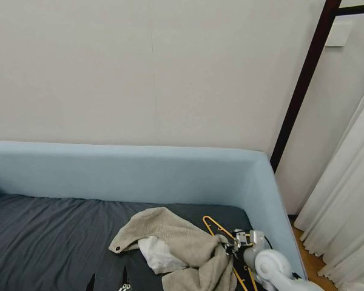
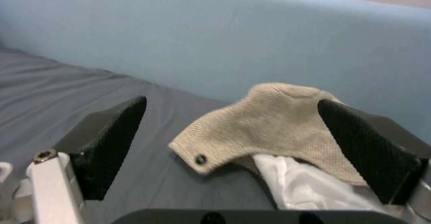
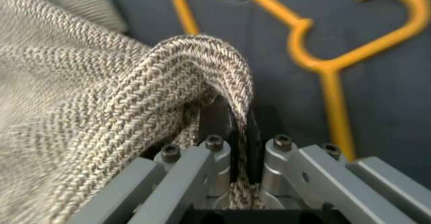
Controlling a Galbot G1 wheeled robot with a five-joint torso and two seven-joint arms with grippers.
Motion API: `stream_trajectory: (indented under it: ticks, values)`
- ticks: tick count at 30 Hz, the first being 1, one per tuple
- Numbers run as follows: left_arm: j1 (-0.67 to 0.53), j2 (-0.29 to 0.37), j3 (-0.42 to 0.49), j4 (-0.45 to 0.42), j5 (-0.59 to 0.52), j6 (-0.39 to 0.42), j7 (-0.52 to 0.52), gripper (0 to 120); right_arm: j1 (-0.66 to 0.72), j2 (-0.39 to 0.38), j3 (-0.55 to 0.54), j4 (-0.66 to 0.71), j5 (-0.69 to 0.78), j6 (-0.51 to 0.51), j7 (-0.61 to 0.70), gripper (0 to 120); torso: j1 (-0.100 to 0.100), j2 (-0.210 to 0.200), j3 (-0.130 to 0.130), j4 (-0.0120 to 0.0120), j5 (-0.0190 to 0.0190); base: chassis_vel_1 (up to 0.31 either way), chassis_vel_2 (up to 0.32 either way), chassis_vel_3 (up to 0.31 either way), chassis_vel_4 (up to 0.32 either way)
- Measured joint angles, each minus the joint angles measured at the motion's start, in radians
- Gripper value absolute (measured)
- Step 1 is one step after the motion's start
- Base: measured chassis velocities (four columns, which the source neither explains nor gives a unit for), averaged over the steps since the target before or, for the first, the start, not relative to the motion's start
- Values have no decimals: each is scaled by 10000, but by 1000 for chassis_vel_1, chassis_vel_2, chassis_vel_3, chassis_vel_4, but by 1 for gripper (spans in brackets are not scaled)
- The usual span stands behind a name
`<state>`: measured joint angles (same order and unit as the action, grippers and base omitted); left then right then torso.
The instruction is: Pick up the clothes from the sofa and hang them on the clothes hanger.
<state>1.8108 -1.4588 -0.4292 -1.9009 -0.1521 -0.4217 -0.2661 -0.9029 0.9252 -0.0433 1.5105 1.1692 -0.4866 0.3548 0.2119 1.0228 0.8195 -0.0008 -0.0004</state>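
Note:
A beige knitted garment (image 1: 170,236) with a white lining (image 1: 159,253) lies crumpled on the dark grey sofa seat (image 1: 48,236). An orange hanger (image 1: 221,233) lies on the seat at its right side. My right gripper (image 1: 233,245) is shut on a fold of the beige garment (image 3: 195,77), with the orange hanger (image 3: 323,57) just beyond it. My left gripper (image 2: 235,143) is open, its black fingers (image 2: 111,141) spread wide just short of the garment's buttoned corner (image 2: 269,128); its fingertips (image 1: 124,277) show at the head view's lower edge.
The sofa has a light blue backrest (image 1: 121,173) and a light blue armrest (image 1: 273,206) on the right. A white curtain (image 1: 346,224) and a dark door frame (image 1: 300,91) stand beyond the armrest. The seat stretches bare to the left.

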Motion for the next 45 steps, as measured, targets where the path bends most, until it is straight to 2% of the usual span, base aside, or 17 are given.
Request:
stream_trajectory:
  ticks: [8, 11, 13, 15, 18, 20, 22, 23, 26, 29, 33, 34, 36, 37, 41, 42, 45]
  values:
    - [31, 199, -21, 17, 10, -31, 17, 100, 340, 29, 70, -183, -252, -85, 117, 2, 1, 0, 0, -4, -5, 0, 0, 0, 0]
    - [44, 235, -30, 18, 8, -48, 20, 100, 433, 244, -52, -430, -1023, 79, -154, 2, 1, -1, 1, -2, -4, 0, 0, 0, 0]
    - [31, 241, -19, 44, 7, -64, 23, 100, 326, 292, -15, -359, -1575, 331, -414, 12, 1, -1, 1, -3, -4, 0, 0, 0, 0]
    - [12, 273, -11, 78, 7, -67, 24, 100, 139, 197, 105, -38, -1842, 444, -508, 15, 1, -1, 1, -3, -2, 0, 0, 0, 0]
    - [-108, 499, -9, 253, -10, -78, 27, 100, -431, -496, 506, 1213, -2236, 545, -634, 32, 1, 0, 0, -8, -7, 0, 0, 0, 0]
    - [-143, 558, -13, 308, -19, -78, 27, 100, -547, -662, 587, 1487, -2354, 545, -674, 35, 1, 0, 0, -8, -6, 0, 0, 0, 0]
    - [-203, 691, -20, 413, -35, -86, 26, 100, -752, -978, 720, 2016, -2798, 511, -701, 41, 1, 0, 0, -7, -7, 0, 0, 0, 0]
    - [-233, 809, -25, 484, -43, -106, 26, 100, -903, -1214, 767, 2366, -3491, 485, -713, 48, 1, 0, 0, -5, -6, 0, 0, 0, 0]
    - [-244, 890, -38, 513, -50, -121, 25, 100, -1065, -1423, 831, 2672, -4042, 497, -763, 55, 1, 0, 0, -4, -6, 0, 0, 0, 0]
    - [-268, 969, -87, 571, -92, -164, 26, 100, -1537, -1754, 1069, 3411, -4235, 624, -1092, 70, 2, 0, 0, -5, -5, 0, 0, 0, 0]
    - [-317, 983, -98, 723, -109, -186, 25, 100, -1971, -1835, 957, 3942, -4591, 859, -1638, 81, 1, 0, 0, -5, -7, 0, 0, 0, 0]
    - [-341, 987, -84, 819, -111, -188, 25, 100, -2093, -1768, 584, 3987, -5183, 1152, -1967, 87, 1, 0, 0, -6, -6, 0, 0, 0, 0]
    - [-352, 990, -78, 858, -111, -188, 25, 100, -2100, -1734, 449, 3967, -5376, 1237, -2060, 88, 1, 0, 0, -6, -6, 0, 0, 0, 0]
    - [-422, 1042, -50, 1056, -94, -188, 29, 100, -1994, -1505, -264, 3662, -6177, 1592, -2440, 97, 1, 0, 0, -4, -3, 0, 0, 0, 0]
    - [-750, 1408, 14, 1631, 44, -159, 67, 100, -1583, -1022, -1289, 2908, -6814, 1996, -2706, 100, 2, 0, 1, -1, -4, 0, 0, 0, 0]
    - [-750, 1408, 14, 1631, 44, -159, 67, 100, -1583, -1022, -1289, 2908, -6814, 1996, -2706, 100, 2, 0, 1, -1, -4, 0, 0, 0, 0]
    - [-1290, 1890, 103, 2352, 651, -129, 96, 100, -1538, -752, -1387, 2731, -6524, 1958, -2604, 100, 1, 0, 1, -2, -5, 0, 0, 0, 0]
